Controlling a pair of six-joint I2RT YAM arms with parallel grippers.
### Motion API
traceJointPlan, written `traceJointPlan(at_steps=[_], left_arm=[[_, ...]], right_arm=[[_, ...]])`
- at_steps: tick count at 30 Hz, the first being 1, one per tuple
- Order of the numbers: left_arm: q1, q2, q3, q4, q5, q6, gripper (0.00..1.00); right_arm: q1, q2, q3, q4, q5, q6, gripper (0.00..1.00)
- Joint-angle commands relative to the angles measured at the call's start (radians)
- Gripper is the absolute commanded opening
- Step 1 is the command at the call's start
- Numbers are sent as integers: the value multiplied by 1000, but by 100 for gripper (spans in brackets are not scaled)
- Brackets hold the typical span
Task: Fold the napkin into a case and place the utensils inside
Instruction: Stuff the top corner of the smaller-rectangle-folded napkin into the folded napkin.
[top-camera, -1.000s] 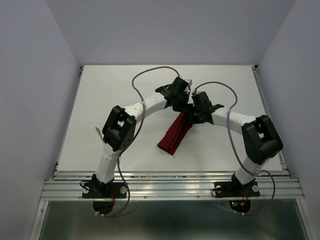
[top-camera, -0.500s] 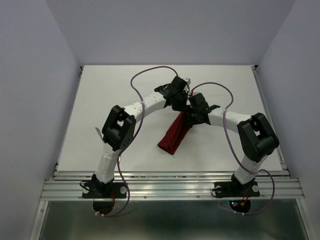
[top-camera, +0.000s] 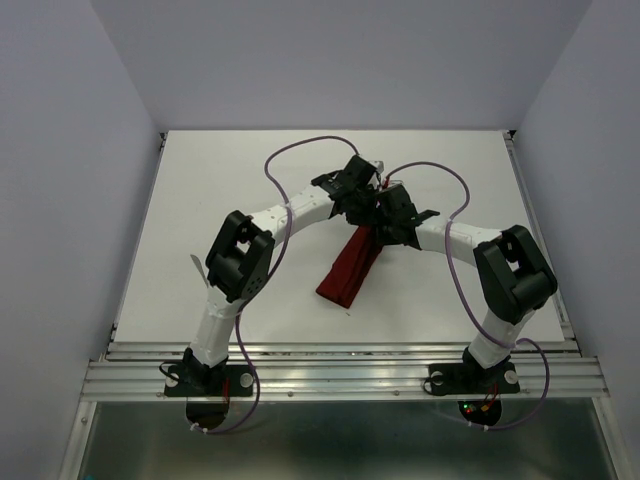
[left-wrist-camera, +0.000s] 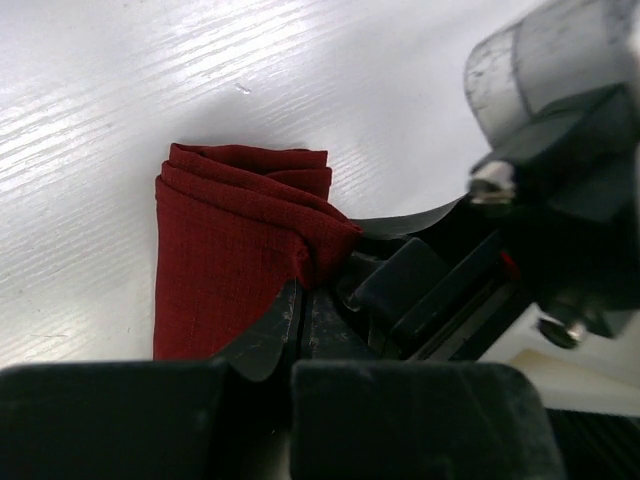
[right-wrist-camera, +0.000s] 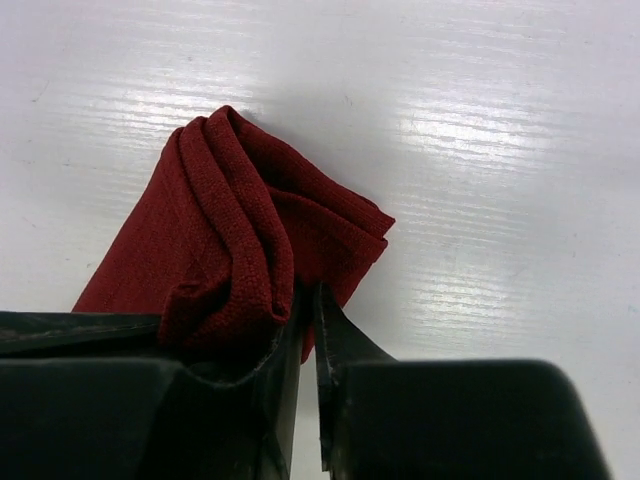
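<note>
Left tool (left-wrist-camera: 303, 296) pinching maroon napkin (left-wrist-camera: 220, 240), right tool (right-wrist-camera: 307, 300) pinching same end

The napkin (left-wrist-camera: 225, 255) lies folded in stacked layers on the white table (left-wrist-camera: 140, 90). The left gripper (left-wrist-camera: 303, 312) is pinched tight on its far end. The right arm (left-wrist-camera: 560, 190), black and white, crowds in just beside it.

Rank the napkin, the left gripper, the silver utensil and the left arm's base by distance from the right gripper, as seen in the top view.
1. napkin, its far end pinched in the right gripper.
2. left gripper, right beside it, on the same cloth end.
3. silver utensil, well off to the left.
4. left arm's base, near-left corner.
</note>
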Motion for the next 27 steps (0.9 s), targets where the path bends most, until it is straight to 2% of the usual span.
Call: traceJointPlan(at_steps=[1,9,21,27], left_arm=[[-6,-1,-27,26,25,-10,0],[-7,-1,-36,33,28,-13,0],[-6,2,-38,36,26,-15,0],[-6,4,-38,36,28,-15,0]], right_arm=[[7,-31,7,59,38,24,16],[7,-13,24,65,18,29,27],[7,4,47,92,-14,38,29],[7,10,50,102,-5,48,26]])
